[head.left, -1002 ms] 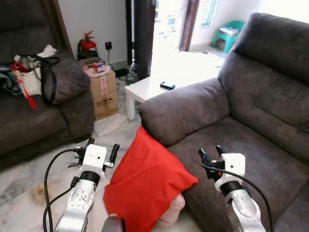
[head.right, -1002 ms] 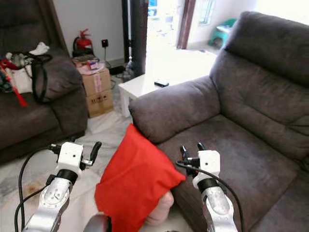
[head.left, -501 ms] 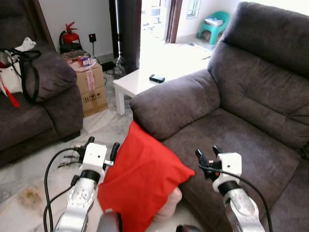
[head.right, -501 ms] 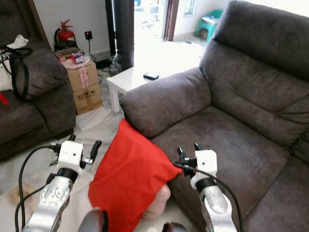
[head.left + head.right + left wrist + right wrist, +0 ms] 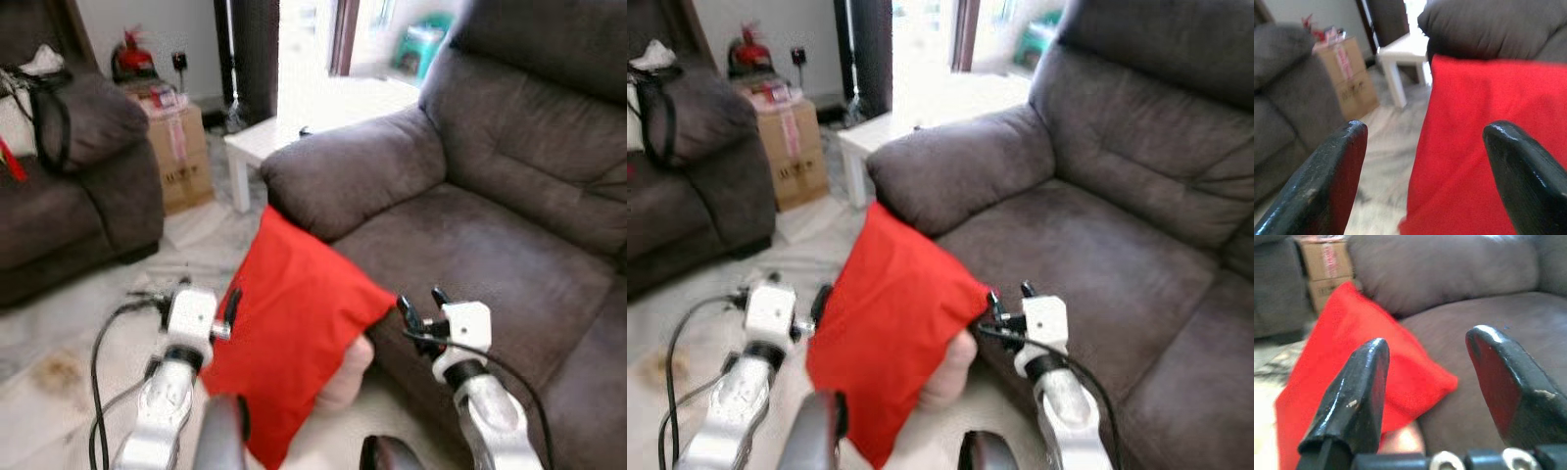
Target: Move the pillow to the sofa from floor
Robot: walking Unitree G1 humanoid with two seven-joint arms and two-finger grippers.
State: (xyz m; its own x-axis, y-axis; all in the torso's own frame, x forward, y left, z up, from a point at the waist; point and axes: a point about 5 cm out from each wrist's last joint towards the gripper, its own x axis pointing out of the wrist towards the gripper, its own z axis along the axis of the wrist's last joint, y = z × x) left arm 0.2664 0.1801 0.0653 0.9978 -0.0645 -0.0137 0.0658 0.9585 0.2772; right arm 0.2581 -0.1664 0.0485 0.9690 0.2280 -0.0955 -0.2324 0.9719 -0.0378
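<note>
Left gripper [image 5: 1422,181]: fingers spread, empty, just beside the pillow's [image 5: 294,333] left edge. Right gripper [image 5: 1427,387]: fingers spread, empty, just beside the pillow's right corner. The red pillow stands tilted on the floor [image 5: 88,313], leaning against the sofa's [image 5: 490,255] front below the armrest. A box [image 5: 181,157] stands beyond.

The red pillow [image 5: 294,328] leans against the sofa [image 5: 509,245] front, between the left tool [image 5: 230,308] and right tool [image 5: 419,306], both spread wide. The sofa seat behind is bare. Open floor [image 5: 69,333] lies left; a cardboard box [image 5: 176,147] and white bench [image 5: 265,147] stand farther off.
</note>
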